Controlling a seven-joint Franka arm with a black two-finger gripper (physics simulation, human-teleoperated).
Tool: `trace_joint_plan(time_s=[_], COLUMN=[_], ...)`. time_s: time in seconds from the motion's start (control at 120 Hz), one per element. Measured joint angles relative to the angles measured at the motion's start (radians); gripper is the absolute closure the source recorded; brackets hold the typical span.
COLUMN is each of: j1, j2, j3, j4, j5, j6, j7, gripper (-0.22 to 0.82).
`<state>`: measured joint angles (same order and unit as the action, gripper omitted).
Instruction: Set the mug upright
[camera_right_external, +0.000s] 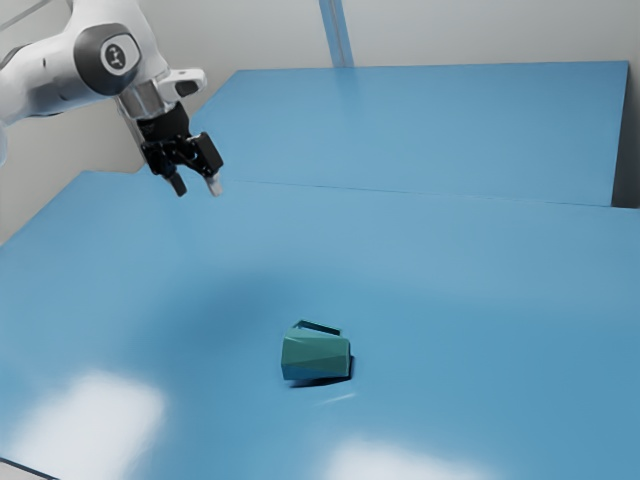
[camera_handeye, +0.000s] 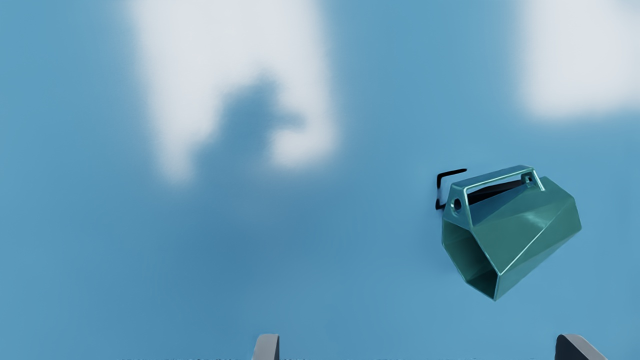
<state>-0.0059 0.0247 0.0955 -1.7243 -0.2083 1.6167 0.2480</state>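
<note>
In the exterior view my gripper (camera_right_external: 197, 188) hangs high over the table at the upper left, well away from the mug, with nothing held. A green faceted mug (camera_right_external: 316, 355) lies on its side on the blue surface, its handle toward the far side of the table. In the wrist view the same mug (camera_handeye: 530, 230) shows its open mouth and its angular handle. The fingertips of my gripper (camera_handeye: 417, 347) stand wide apart at the bottom edge, open, and the mug lies beyond them, untouched.
The blue table (camera_right_external: 450, 260) spreads under the arm, with bright patches of light on it. Another blue surface (camera_right_external: 420, 130) lies behind it, against a pale wall. My arm's shadow falls across the tabletop in the wrist view.
</note>
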Motion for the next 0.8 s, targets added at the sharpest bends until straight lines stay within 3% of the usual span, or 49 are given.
trace_joint_plan(time_s=[0.233, 0.45, 0.8], j1=[0.015, -0.004, -0.009], j2=[-0.149, -0.214, -0.2], j3=[0.004, -0.007, -0.01], j4=[-0.351, -0.6, -0.781], j5=[-0.171, -0.37, -0.605], j6=[0.17, 0.397, 0.528], j7=[0.011, 0.037, 0.111], gripper=[0.0, 0.0, 0.0])
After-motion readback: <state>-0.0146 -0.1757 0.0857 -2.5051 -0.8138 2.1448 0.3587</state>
